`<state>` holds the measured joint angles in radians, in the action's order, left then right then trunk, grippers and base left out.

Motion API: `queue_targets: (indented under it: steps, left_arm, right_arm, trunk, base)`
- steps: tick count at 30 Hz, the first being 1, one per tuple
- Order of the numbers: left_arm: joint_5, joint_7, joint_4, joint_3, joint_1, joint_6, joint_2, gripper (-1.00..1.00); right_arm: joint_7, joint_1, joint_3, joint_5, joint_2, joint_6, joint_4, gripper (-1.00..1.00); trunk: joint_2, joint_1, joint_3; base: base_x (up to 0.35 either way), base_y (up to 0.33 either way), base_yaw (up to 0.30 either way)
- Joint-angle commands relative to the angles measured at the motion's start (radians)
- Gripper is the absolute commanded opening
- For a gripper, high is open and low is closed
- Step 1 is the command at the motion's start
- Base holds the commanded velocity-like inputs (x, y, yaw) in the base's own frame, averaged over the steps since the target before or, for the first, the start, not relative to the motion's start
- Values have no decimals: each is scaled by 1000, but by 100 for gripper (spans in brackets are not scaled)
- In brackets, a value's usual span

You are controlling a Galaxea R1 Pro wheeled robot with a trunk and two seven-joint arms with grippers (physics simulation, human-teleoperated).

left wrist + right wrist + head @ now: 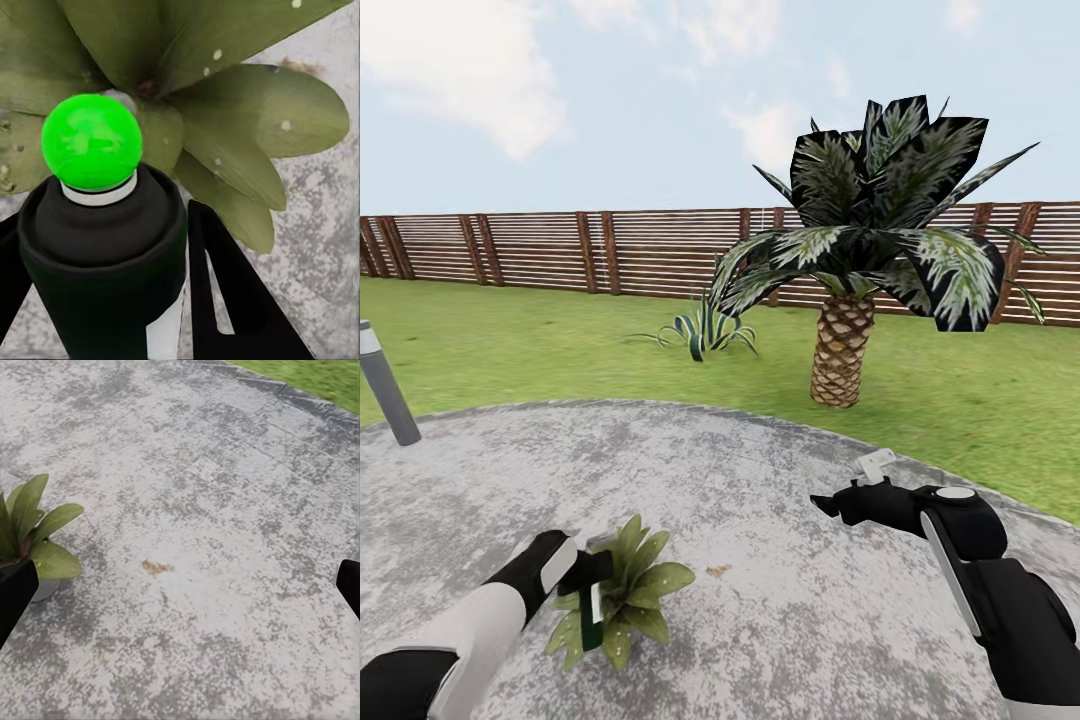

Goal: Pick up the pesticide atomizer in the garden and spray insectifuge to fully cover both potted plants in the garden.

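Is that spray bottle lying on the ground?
No, the left gripper holds the spray bottle up over the potted plant.

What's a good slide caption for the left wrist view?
Left gripper holds the pesticide atomizer over a potted plant flecked with insectifuge.

A: What crowds the left gripper [592, 572]?
B: The potted plant [628, 590]; its leaves lie right under the spray bottle [101, 262] clamped in that gripper.
A: And the right gripper [840, 497]?
B: Its fingers are spread over bare patio [760, 560], well apart from the plant.
A: Anything standing farther out?
B: A grey post lamp [385, 385] at the patio's left edge, a palm [845, 345] and a striped bush [705, 330] on the lawn, then the fence [560, 250].
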<state>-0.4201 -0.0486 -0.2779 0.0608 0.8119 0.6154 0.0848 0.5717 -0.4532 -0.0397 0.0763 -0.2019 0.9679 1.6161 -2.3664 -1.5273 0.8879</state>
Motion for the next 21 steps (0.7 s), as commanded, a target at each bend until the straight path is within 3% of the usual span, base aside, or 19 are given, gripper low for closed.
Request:
queue_targets:
  steps: [1,10,17,21]
  left_arm:
    - [-12,-43,-1,0,10,18,0,-100]
    - [-12,-119,1,-5,53,36,8,-100]
    - [-9,-137,8,-4,115,121,13,-100]
    - [-5,-138,26,-2,126,158,16,-100]
  right_arm:
    - [7,-1,-1,8,-1,3,1,100]
    - [7,-1,1,9,1,3,1,100]
    - [7,-2,-4,9,4,6,2,100]
    - [7,-12,1,8,2,77,2,100]
  trunk:
    - [0,0,1]
    - [0,0,1]
    - [0,0,1]
    - [0,0,1]
  base:
    - [0,0,0]
    - [0,0,0]
    - [0,0,0]
    - [0,0,0]
